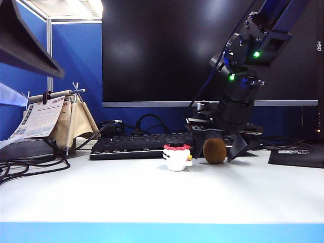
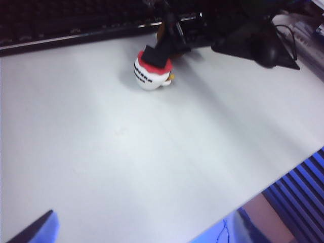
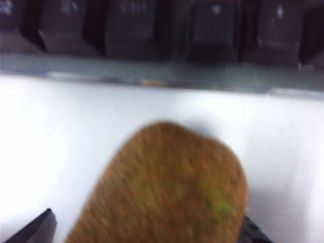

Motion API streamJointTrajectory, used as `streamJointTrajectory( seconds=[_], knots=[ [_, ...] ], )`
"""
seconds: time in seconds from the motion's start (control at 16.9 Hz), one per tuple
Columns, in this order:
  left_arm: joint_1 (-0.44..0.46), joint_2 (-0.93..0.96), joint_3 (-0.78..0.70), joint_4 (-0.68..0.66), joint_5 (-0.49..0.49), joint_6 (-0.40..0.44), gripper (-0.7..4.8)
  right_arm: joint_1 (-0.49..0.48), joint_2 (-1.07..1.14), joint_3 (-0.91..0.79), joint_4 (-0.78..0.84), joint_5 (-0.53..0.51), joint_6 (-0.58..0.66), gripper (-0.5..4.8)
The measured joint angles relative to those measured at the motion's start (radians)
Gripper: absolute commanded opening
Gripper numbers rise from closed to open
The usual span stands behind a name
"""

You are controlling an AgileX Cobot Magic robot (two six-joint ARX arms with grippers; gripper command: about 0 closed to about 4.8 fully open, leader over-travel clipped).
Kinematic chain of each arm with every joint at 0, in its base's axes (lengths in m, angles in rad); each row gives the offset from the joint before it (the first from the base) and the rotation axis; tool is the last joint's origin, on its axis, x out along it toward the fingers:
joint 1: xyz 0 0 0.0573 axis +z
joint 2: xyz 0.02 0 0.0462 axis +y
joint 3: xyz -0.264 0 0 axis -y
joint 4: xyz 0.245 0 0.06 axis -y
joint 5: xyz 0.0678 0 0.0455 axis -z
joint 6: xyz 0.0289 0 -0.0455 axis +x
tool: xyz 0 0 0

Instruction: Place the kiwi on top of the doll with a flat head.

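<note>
On the smooth pale counter (image 1: 152,197) stood the doll with a flat head (image 1: 177,157) — squat, white, with a red frilled rim under a flat black top — and just beside it the fuzzy brown egg-shaped kiwi (image 1: 214,151). The right gripper (image 1: 216,150) was down around the kiwi, jaws wide on either side, no clamp visible. Behind lay a black keyboard (image 1: 136,145); the left gripper (image 2: 30,232) hung apart, jaws spread, empty.

Monitor edge (image 1: 319,46): I read small white characters set sideways, something like "HSO"; I cannot be sure.
Desk calendar (image 1: 40,117): printed rows of figures, too small for me to read.
Keyboard (image 1: 142,144): key legends blurred in my wrist views, unreadable.
</note>
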Motion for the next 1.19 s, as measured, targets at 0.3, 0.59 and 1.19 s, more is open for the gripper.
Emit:
streamJointTrajectory(
  seconds=[0.3, 0.59, 1.19],
  knots=[
    [0.000, 0.000, 0.000, -0.081, 0.000, 0.000, 4.79, 0.000, 0.000, 0.000, 0.032, 0.000, 0.002, 2.14],
    [0.000, 0.000, 0.000, -0.093, 0.000, -0.001, 4.79, 0.000, -0.001, 0.000, 0.032, -0.004, 0.002, 1.56],
    [0.000, 0.000, 0.000, -0.087, 0.000, -0.001, 4.79, 0.029, -0.331, -0.005, -0.008, -0.161, -0.089, 1.42]
  ],
)
